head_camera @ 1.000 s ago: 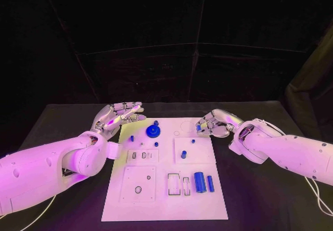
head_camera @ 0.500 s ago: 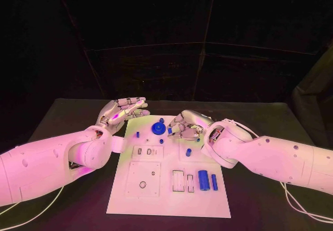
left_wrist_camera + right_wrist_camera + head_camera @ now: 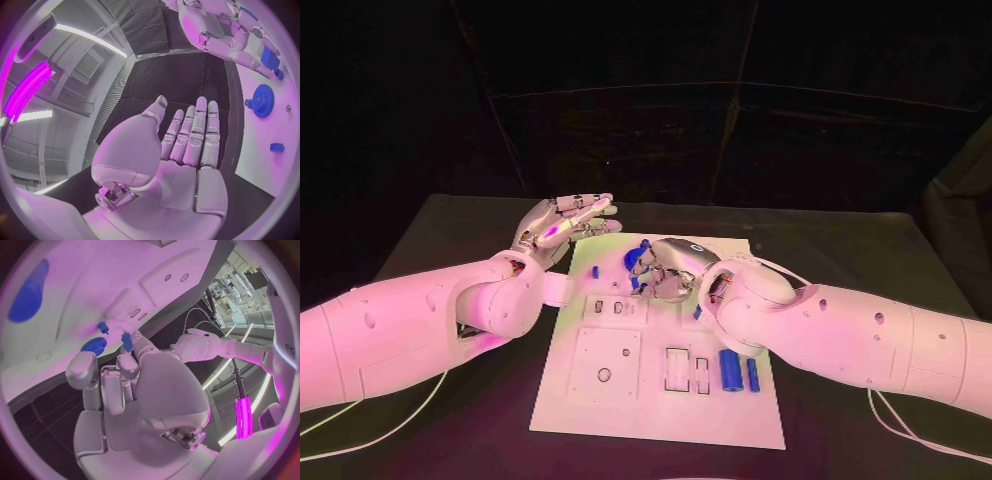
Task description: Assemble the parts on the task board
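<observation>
over the far end of the task board (image 3: 661, 420), right hand (image 3: 668, 268) now sits by the blue gear (image 3: 636, 258); a second ago it hovered off the right edge. it looks pinched on a small blue part (image 3: 126, 341), hard to confirm. left hand (image 3: 560, 225) flat, fingers apart, holding nothing, beside the board. insertion likely next.

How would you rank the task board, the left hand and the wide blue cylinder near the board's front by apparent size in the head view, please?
1. task board
2. left hand
3. wide blue cylinder

The thin blue cylinder beside it looks about as long but narrower, so it would come last.
</observation>
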